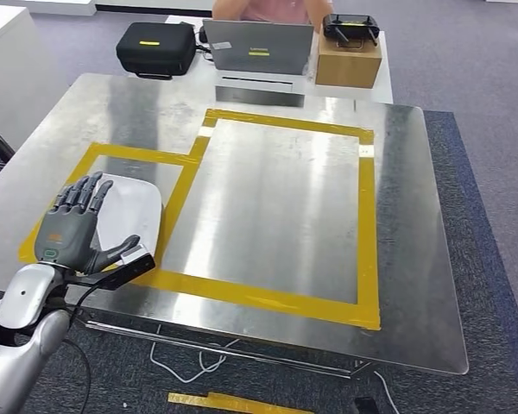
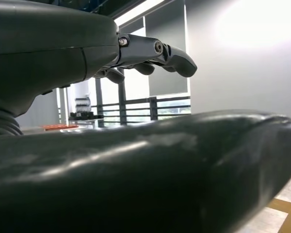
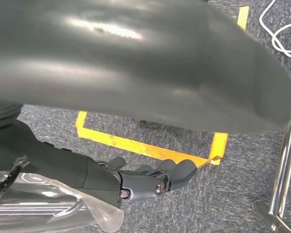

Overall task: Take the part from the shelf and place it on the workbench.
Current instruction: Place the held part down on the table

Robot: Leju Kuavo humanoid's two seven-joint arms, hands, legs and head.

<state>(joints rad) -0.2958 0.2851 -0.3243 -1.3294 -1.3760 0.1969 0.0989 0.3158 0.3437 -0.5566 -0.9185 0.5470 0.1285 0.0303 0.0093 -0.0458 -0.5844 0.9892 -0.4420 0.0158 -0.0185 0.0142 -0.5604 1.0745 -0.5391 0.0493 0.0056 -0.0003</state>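
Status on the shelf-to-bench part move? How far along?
Done: the pale part lies on the workbench, inside the small yellow tape square. In hand: nothing gripped; the left hand hangs spread over the part's near edge. Left: pull that hand clear. The right hand hangs low over carpet.

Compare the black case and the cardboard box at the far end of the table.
The black case is dark, soft-edged and low, with a yellow stripe on top; the cardboard box is plain brown, square-cornered and taller. The case sits at the far left with nothing on it; the box sits at the far right with a black controller resting on top. Both stand beyond the metal table, either side of the laptop.
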